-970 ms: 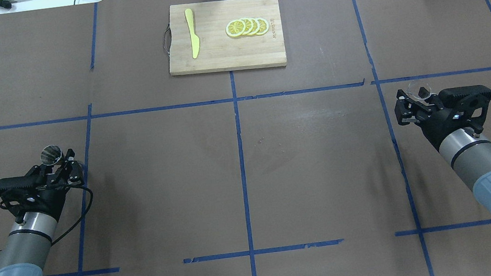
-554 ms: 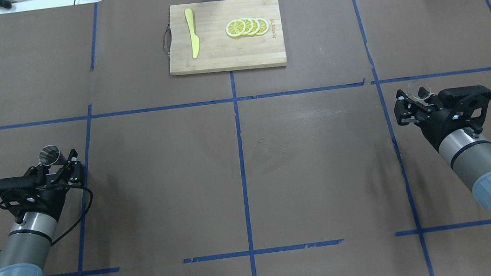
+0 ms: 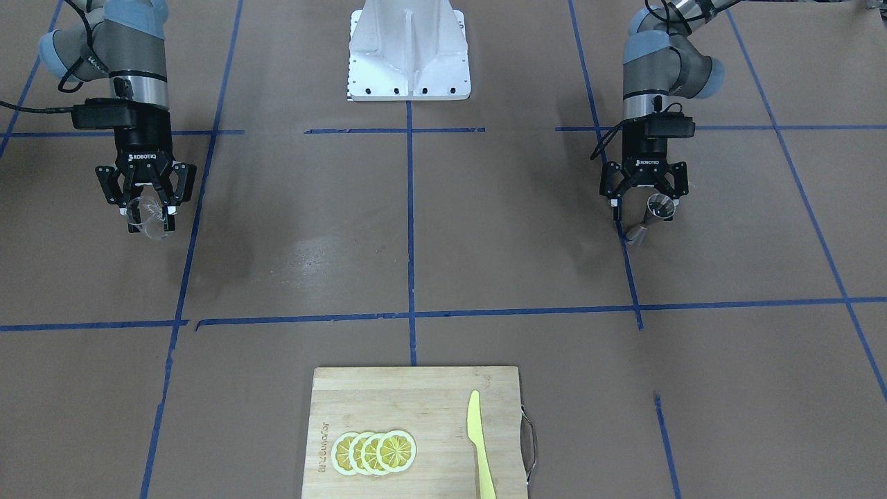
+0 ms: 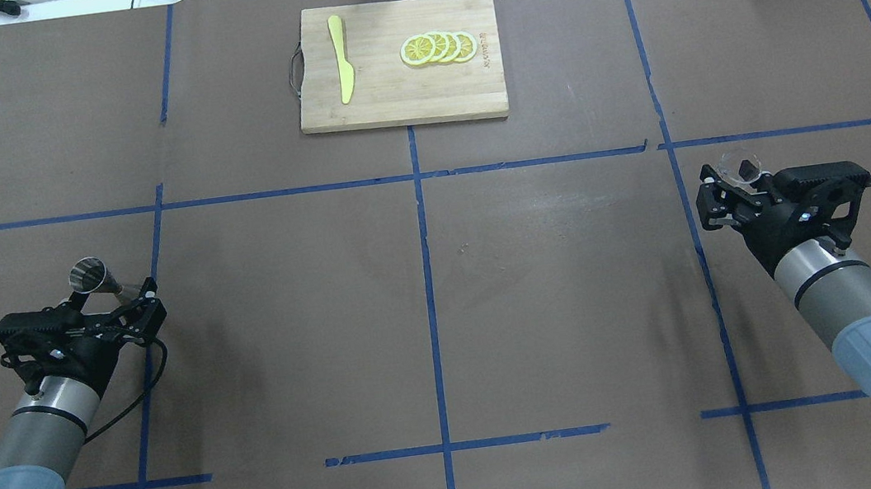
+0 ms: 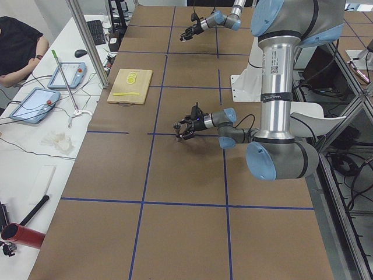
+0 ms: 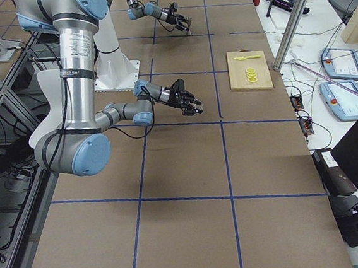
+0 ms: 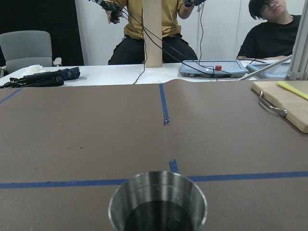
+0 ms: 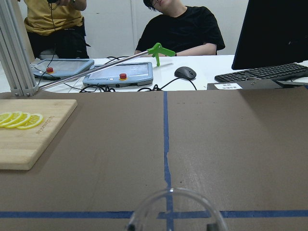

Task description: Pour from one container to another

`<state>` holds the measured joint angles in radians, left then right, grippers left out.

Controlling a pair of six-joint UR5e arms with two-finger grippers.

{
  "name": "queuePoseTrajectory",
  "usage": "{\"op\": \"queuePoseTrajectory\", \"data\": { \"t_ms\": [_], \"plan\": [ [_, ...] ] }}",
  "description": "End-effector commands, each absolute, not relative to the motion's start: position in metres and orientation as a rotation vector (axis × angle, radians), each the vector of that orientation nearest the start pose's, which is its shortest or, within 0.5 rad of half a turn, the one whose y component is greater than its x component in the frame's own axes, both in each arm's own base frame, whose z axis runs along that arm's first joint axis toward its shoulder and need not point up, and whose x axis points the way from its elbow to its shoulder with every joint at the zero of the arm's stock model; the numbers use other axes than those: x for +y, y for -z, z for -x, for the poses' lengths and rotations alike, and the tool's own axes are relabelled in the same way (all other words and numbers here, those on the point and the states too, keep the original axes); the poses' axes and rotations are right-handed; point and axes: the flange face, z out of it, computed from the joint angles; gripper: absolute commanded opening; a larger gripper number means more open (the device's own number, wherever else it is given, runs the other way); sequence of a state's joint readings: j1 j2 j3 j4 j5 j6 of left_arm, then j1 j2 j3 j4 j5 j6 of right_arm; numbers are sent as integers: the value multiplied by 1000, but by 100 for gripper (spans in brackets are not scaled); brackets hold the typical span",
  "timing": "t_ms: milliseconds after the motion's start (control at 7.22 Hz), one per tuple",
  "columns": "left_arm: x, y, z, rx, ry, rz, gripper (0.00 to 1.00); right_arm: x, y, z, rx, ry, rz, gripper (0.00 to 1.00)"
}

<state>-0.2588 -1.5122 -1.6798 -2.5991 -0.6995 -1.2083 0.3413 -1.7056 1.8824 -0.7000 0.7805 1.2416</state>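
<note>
- Step in hand, I'd say: let go of the jigger, left standing on the worktop [image 3: 416,263], and draw the left gripper back.
- Glass cup [image 3: 154,230]: on the robot's side of the cutting board [image 3: 416,409] and well off to the board's right by the robot's reckoning. The right gripper [image 3: 150,219] has its jaws closed on it at about cup width.
- Jigger [image 3: 658,206]: on the robot's side of the board and well off to its left, sitting inside the left gripper [image 3: 646,215].
- Left jaws straddle the jigger. Their spread looks wider than its body from across the table, so they no longer pinch it.
- To do it well: confirm the pinch at the jigger's narrow waist first, because a cone wall will likely slip or tip.
- Keep the jigger mouth up and the cup level while drawing back.
</note>
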Motion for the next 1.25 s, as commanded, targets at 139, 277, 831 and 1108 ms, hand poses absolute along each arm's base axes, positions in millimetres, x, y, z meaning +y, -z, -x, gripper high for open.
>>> {"op": "queuePoseTrajectory", "data": {
  "t_ms": [139,277,831,1108],
  "plan": [
    [-308,-499,-368,740,268,-994,100,-327,-483,360,-668,-428,-1029,0],
    [-305,-503,-362,737,255,-982,100,-322,-496,365,-684,-432,-1038,0],
    [-289,-464,-323,805,140,-937,100,-304,-552,381,-657,-394,-1064,0],
    [-290,-458,-320,824,137,-924,100,-299,-553,385,-661,-383,-1063,0]
  ]
}}
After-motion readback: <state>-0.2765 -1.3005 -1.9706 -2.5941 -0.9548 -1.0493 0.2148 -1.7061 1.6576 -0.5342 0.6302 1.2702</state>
